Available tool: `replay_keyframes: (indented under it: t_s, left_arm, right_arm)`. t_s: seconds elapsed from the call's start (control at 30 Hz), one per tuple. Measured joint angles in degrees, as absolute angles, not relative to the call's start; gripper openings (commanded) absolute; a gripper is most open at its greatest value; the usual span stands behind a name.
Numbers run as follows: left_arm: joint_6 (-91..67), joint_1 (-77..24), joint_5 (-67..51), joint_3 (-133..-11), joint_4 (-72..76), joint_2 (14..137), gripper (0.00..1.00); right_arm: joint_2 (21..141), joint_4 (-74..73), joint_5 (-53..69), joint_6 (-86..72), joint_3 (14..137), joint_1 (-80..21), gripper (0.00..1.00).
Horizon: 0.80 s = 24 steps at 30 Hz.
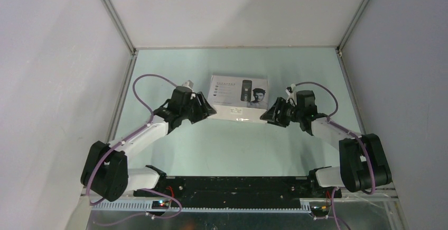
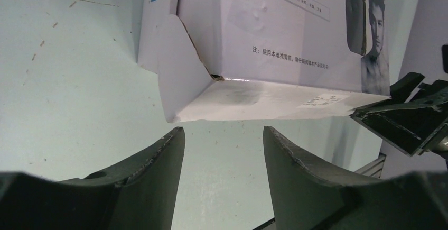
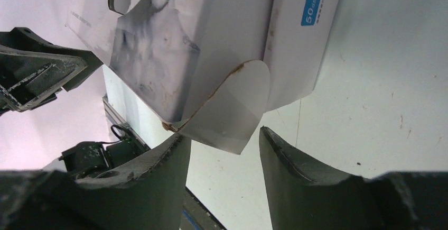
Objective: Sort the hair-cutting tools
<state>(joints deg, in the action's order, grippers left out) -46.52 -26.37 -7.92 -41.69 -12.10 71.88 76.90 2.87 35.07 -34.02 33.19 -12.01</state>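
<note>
Cardboard box [image 1: 238, 97] lies between the left gripper [image 1: 209, 111] and right gripper [image 1: 267, 117], both spread empty, probably to open its flaps.

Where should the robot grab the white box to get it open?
Probably the rounded flap poking out of the right end of the box. It hangs loose and looks thin, so the right gripper, jaws open and lined up with it, could come straight in from that end and pinch it.

Overhead rear view, both wrists close on box [image 1: 238, 99]
</note>
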Motion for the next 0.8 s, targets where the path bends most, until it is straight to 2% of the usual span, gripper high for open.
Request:
replay_keyframes:
  t_s: [0.2,0.47,0.53,0.8]
  left_arm:
    - [-48.12,-26.68,-9.34,-41.8,-12.27,71.85,0.61]
    - [-47.57,-26.44,-7.2,-41.8,-14.11,70.7,0.84]
    - [-47.42,-25.71,-6.66,-41.8,-14.17,70.72,0.87]
    - [-46.92,-22.9,-7.94,-41.8,-10.74,73.34,0.85]
  right_arm:
    - [76.62,2.85,35.44,-37.54,32.4,-12.05,0.49]
    - [75.29,2.81,35.4,-38.59,32.1,-12.05,0.5]
    - [75.29,2.85,35.4,-38.59,31.97,-12.05,0.51]
    - [75.31,3.09,35.4,-38.59,31.73,-12.05,0.51]
